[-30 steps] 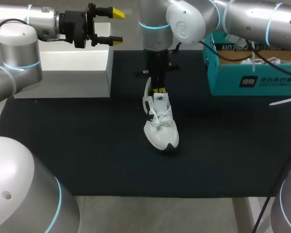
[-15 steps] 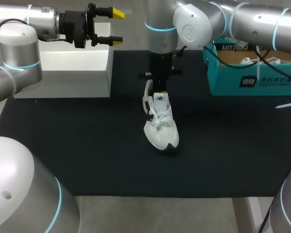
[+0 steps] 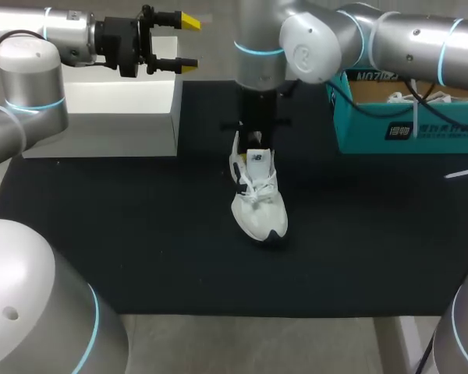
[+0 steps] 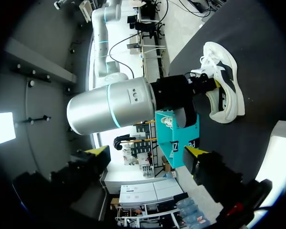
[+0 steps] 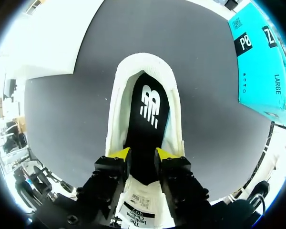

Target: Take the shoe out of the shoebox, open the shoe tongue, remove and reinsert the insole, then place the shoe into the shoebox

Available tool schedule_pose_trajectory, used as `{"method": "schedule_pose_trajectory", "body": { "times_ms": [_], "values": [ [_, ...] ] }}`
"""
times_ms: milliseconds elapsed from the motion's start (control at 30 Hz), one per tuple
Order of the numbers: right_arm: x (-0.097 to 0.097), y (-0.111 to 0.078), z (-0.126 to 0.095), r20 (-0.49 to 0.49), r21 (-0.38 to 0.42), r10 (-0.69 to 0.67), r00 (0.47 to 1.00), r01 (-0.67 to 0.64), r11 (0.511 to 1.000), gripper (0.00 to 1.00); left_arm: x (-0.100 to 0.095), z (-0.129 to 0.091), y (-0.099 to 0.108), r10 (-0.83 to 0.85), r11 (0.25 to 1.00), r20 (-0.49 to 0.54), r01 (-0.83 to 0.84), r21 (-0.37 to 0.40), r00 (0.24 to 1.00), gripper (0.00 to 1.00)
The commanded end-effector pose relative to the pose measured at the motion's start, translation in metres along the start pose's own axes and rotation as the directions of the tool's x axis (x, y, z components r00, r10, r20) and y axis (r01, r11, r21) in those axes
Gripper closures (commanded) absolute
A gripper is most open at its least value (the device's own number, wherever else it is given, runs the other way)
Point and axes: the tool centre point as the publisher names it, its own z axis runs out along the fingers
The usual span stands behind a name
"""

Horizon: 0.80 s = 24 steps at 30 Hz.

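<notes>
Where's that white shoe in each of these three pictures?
Head view: the white shoe stands mid-mat, toe toward the near edge.
Left wrist view: the shoe lies far ahead of the left tool, on the dark mat.
Right wrist view: the shoe is directly under the right tool, opening showing.
Shared landmark: the teal shoebox.

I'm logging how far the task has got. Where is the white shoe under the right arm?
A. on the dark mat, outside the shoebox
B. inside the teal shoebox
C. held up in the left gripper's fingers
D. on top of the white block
A: the white shoe stands on the dark mat, apart from the teal shoebox, with the right gripper at its opening.
</notes>
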Motion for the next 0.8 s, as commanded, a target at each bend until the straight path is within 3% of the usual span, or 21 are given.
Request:
{"method": "schedule_pose_trajectory", "body": {
  "times_ms": [33, 800],
  "values": [
    [0.000, 0.000, 0.003, -0.006, 0.001, 0.001, 1.000, -0.001, 1.000, 0.00, 0.000, 0.001, -0.001, 0.002, 1.000, -0.002, -0.002, -0.003, 1.000, 0.00],
    [0.007, -0.014, -0.009, 0.011, -0.004, 0.002, 1.000, -0.001, 1.000, 0.00, 0.000, 0.001, -0.001, 0.002, 1.000, -0.002, -0.002, -0.003, 1.000, 0.00]
  ]
}}
